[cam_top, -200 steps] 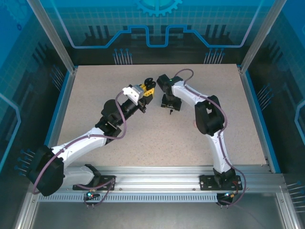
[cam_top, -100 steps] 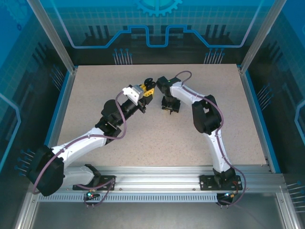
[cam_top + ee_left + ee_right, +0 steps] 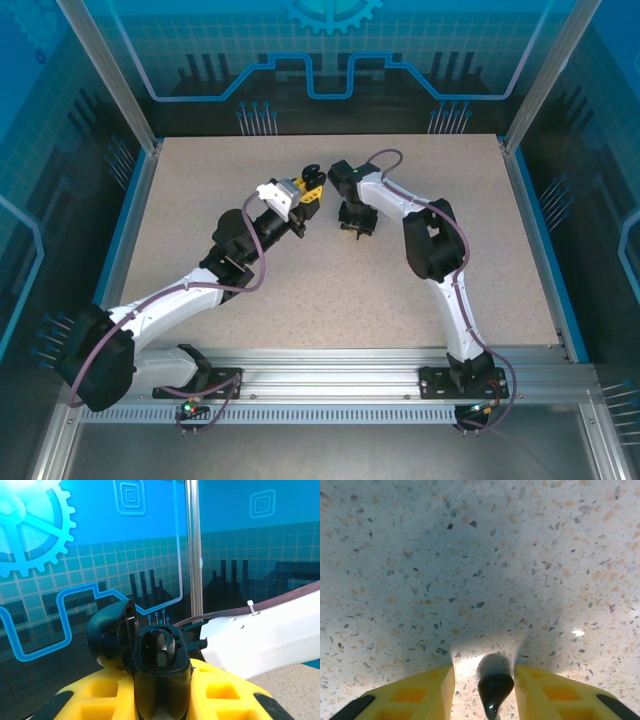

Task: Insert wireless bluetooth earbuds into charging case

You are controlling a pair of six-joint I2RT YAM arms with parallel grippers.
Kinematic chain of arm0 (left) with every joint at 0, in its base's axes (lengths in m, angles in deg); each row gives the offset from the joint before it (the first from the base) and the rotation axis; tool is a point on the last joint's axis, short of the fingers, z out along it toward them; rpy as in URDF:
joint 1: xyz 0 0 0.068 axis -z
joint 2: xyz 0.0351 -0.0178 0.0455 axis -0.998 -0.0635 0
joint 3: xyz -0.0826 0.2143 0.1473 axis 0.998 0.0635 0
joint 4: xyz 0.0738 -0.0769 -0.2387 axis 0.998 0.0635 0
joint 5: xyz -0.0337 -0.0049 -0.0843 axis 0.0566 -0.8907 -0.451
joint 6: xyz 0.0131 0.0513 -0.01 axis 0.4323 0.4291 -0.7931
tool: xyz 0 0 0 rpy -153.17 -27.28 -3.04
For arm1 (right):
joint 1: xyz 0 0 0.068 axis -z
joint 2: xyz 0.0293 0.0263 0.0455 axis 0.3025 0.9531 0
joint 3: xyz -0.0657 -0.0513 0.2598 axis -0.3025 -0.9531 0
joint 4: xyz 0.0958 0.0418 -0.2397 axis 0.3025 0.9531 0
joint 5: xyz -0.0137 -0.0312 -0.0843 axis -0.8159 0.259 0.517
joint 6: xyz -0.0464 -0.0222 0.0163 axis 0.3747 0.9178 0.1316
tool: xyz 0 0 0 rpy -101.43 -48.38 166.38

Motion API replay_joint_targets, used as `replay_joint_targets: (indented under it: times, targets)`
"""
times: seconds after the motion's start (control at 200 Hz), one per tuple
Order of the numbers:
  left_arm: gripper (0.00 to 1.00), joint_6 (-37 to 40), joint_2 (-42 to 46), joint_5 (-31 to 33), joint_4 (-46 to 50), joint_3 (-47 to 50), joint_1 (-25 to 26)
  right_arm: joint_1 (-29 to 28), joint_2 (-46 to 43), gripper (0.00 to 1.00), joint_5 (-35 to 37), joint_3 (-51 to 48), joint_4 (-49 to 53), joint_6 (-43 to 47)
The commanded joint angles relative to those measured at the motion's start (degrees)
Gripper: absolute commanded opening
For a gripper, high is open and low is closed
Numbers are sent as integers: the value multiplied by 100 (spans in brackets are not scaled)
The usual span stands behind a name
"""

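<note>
Black earbud (image 3: 495, 687), tabletop (image 3: 470, 555).
Between right end effector's (image 3: 484, 675) spread fingers (image 3: 430, 690); left end effector (image 3: 160, 700) pinches open black charging case (image 3: 159, 652).

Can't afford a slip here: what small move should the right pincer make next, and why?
Probably close the right pincer on the black earbud. It lies on the table between the fingers with a gap on each side, so nothing is gripped yet. The left pincer holds the open charging case raised.
</note>
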Motion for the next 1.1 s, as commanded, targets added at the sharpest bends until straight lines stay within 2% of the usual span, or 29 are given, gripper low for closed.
replay_joint_targets:
  times: [0.0,0.2,0.745,1.096]
  targets:
    - [0,-20,149,90,-248,41,-36,126,18,38,12,-295,-3,-46]
    - [0,-27,135,90,-244,35,-38,159,-108,37,-31,-534,-152,-38]
    - [0,-61,123,85,-212,-11,-36,273,-376,26,-163,-1029,-468,157]
    - [0,-83,123,86,-183,-32,-36,256,-714,12,-282,-1256,-740,330]
